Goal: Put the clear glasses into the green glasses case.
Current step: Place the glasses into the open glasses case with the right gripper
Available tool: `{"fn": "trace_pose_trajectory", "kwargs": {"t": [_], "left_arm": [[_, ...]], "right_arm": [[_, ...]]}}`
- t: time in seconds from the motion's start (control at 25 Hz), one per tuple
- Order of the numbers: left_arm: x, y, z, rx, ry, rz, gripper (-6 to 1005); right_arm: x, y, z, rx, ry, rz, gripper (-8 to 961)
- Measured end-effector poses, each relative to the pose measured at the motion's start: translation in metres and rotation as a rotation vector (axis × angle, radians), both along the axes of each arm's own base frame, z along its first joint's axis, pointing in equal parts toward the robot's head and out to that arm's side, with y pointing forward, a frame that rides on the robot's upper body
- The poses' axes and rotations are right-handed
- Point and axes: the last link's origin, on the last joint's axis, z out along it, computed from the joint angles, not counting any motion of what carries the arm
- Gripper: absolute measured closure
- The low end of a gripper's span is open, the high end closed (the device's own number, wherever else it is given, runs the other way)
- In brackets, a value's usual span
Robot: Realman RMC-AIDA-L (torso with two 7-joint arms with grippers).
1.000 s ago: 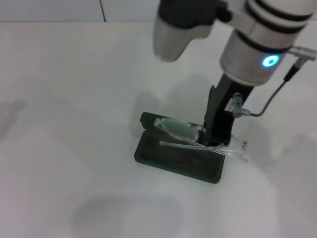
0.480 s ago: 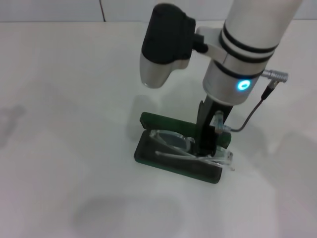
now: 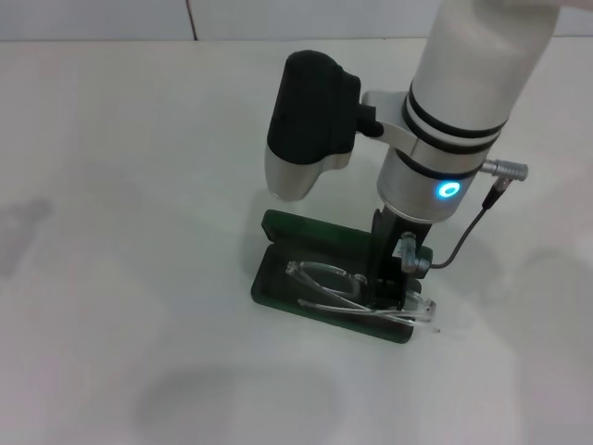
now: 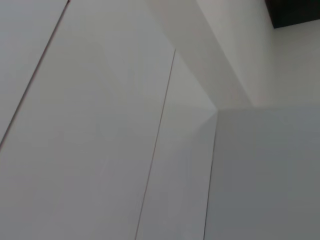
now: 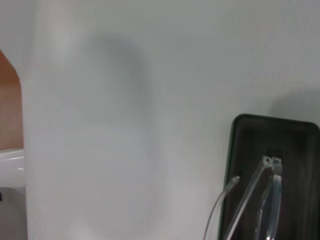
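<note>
The green glasses case (image 3: 278,287) lies open on the white table in the head view, its lid (image 3: 310,228) standing up at the back. The clear glasses (image 3: 324,278) hang just above the case's dark lining, and their right end (image 3: 422,311) sticks out past the case's right edge. My right gripper (image 3: 387,289) reaches straight down over the right part of the case and is shut on the glasses near that end. In the right wrist view, the case (image 5: 295,145) and the glasses (image 5: 264,192) appear close up. The left gripper is out of view.
The white table (image 3: 130,185) spreads out around the case on every side. The right arm's wrist and its black and grey camera housing (image 3: 310,120) hang above the case's back. The left wrist view holds only pale flat panels (image 4: 100,125) and a black thing in the top right corner.
The right gripper has come down with the glasses. They have come lower but are still above the case.
</note>
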Motion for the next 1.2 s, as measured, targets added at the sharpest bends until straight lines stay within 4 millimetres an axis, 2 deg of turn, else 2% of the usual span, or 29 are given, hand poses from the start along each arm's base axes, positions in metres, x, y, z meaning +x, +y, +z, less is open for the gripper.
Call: {"fn": "trace_pose_trajectory", "kwargs": {"t": [0.6, 1.2], "left_arm": [[0.001, 0.001, -0.003, -0.011, 0.007, -0.002, 929], [0.001, 0.001, -0.003, -0.01, 0.005, -0.001, 929]], "right_arm": [[0.011, 0.004, -0.006, 0.04, -0.076, 0.09, 834], [0.002, 0.008, -0.007, 0.084, -0.064, 0.189, 834]]}}
